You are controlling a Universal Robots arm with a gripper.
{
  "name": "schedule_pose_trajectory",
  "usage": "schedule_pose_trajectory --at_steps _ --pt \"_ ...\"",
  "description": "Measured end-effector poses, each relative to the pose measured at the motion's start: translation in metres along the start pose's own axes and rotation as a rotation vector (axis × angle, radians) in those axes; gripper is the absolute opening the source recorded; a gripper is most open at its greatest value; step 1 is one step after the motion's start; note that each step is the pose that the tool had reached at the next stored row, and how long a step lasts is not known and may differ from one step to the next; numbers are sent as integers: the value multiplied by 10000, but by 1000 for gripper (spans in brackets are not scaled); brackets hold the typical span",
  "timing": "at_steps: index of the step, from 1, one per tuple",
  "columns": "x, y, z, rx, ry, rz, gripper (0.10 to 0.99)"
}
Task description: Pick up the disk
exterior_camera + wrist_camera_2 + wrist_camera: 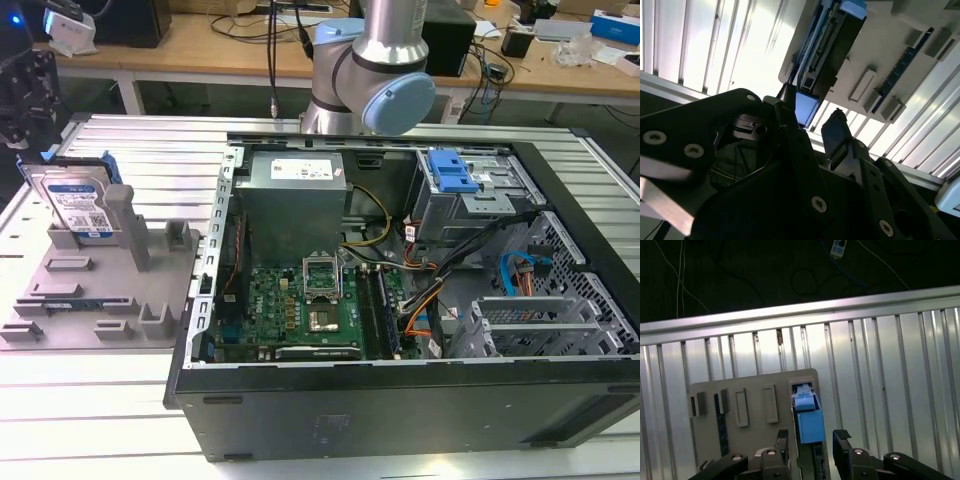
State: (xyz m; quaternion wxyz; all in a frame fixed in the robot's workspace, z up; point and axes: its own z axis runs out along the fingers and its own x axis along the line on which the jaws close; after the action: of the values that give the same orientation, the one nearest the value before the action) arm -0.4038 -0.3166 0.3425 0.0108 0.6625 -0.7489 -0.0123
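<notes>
While the end effector (812, 439) is hanging above the grey tray (755, 405), its two dark fingers (841, 440) are standing spread wide and gripping nothing. The disk (810, 421) is sitting upright in a slot at the tray's corner, and in the first wrist view its blue-framed top edge is lining up right in the gap between the fingers. The fingers appear to be clear of it on both sides, though from this angle I can't be sure how much height separates them.

In the exterior view, the disk (75, 205) is showing its silver face and white and blue label, standing on edge at the tray's far corner, towards the exterior view's left. The tray (100, 300) is lying flat on the ribbed metal desk (90, 420), just beside the open computer case (400, 400). The arm (372, 60) is rising behind the case, and the dark end effector (22, 95) is hovering just above the disk, not touching it.
</notes>
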Motion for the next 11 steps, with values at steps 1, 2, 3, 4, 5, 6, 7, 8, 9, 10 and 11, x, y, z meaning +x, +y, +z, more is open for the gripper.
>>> schedule_pose_trajectory --at_steps 1,2,3,4,5,6,7,8,9,10,11 --pt "-6 21 3 1 7 -21 482" --pt "-6 30 5 1 11 -42 482" --pt "-3 46 18 5 21 -148 482" --pt "-3 50 27 4 37 -276 482" --pt "-3 51 33 4 50 -370 482" --pt "-3 51 40 6 63 -463 482" --pt "-3 51 52 8 86 -641 482" --pt "-3 51 62 9 103 -780 482" --pt "-3 51 68 10 114 -864 482" --pt "-3 51 73 11 125 -926 482" --pt "-3 50 78 12 139 -981 482"
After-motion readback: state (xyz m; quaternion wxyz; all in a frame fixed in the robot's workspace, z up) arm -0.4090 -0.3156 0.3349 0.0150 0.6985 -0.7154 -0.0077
